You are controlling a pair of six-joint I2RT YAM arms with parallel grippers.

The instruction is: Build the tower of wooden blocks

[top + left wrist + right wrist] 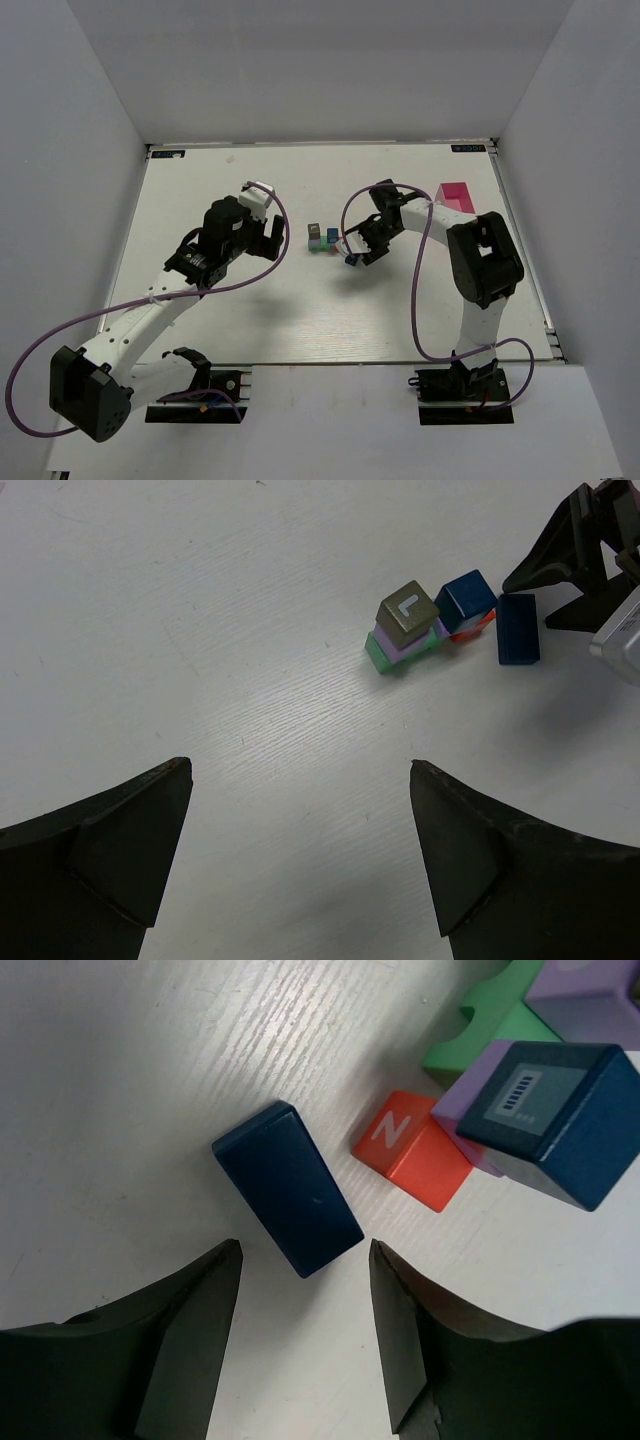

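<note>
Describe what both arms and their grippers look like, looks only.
The left arm and right arm have white links with black joint housings, and a looping purple cable runs along each. The left gripper and right gripper have matte black, wedge-shaped fingers.

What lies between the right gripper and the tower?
A dark blue brick, flat on the table, near end between the right gripper's open jaws, apart from the tower; right wrist view.
</note>
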